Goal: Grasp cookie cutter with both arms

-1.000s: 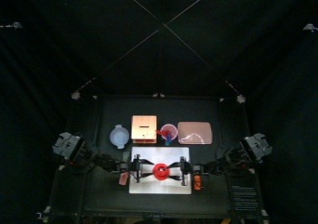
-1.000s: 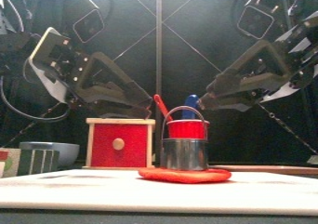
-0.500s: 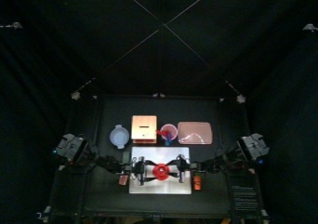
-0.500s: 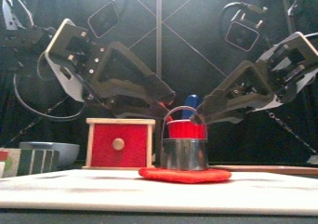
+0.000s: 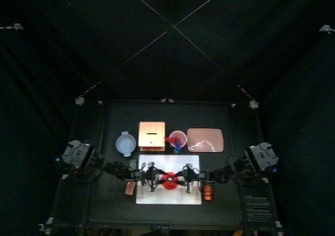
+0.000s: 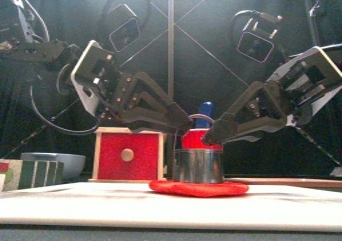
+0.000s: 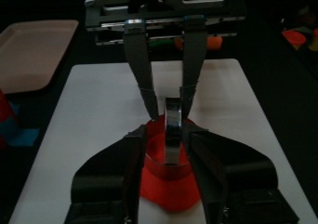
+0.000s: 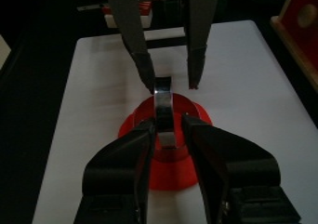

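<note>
1. Your left gripper (image 7: 169,125) has its jaws drawn narrow astride the handle of the small, silver cookie cutter (image 7: 168,177); whether they pinch it yet, you cannot tell.
2. Your right gripper (image 8: 165,116) mirrors this from the opposite side, narrow over the same handle, so both arms share the piece.
3. The cutter lies mid-sheet on the white rectangular mat (image 5: 151,163) near the black table's (image 5: 118,118) front edge.

Red cup (image 6: 199,165), red box (image 6: 130,153), perhaps pink tray (image 5: 205,139).
</note>
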Controlling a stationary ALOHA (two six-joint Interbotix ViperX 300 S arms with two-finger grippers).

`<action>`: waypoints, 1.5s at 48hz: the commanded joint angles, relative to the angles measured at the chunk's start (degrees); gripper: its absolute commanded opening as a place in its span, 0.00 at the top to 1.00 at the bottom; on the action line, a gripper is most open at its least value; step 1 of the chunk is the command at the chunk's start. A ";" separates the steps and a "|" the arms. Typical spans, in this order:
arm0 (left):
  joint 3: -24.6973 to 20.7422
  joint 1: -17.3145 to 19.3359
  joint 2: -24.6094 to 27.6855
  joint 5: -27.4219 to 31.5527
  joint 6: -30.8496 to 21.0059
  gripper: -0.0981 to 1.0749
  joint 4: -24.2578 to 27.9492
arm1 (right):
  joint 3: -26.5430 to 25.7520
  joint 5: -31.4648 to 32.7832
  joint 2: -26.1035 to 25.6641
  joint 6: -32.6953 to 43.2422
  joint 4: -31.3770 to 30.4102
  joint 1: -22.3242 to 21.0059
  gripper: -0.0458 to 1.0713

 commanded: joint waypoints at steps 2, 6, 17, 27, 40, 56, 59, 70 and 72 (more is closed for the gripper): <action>-1.85 0.00 0.26 2.72 -0.18 0.34 0.62 | -0.44 -0.26 -1.14 0.09 0.09 -0.09 0.35; -2.37 0.09 0.53 4.75 -0.18 0.34 0.53 | -0.53 -0.26 -1.23 0.09 0.09 -0.18 0.35; -2.02 0.35 -0.88 5.45 -0.26 0.35 0.09 | -0.44 -0.09 -1.23 0.18 0.09 -0.09 0.35; -1.67 0.00 -2.20 5.45 -0.18 0.35 0.18 | -0.35 0.18 -1.05 0.18 0.09 -0.18 0.36; -0.79 -0.35 -2.02 5.19 -0.18 0.36 0.00 | -0.53 1.41 -0.97 0.18 0.09 -0.35 0.36; -0.18 -0.35 -1.93 5.19 -0.18 0.42 -0.70 | -0.88 1.49 -0.97 0.00 -0.18 -0.35 0.39; -0.18 -0.35 -1.85 5.19 -0.18 0.43 -0.79 | -1.05 1.49 -0.97 -0.09 -0.26 -0.35 0.42; -0.09 -0.26 -1.23 5.19 -0.18 0.44 -0.79 | -1.05 1.67 -0.44 -0.18 -0.35 -0.35 0.50; -0.09 -0.35 -1.23 5.19 -0.18 0.45 -0.79 | -1.05 2.11 -0.26 -0.09 -0.35 -0.35 0.50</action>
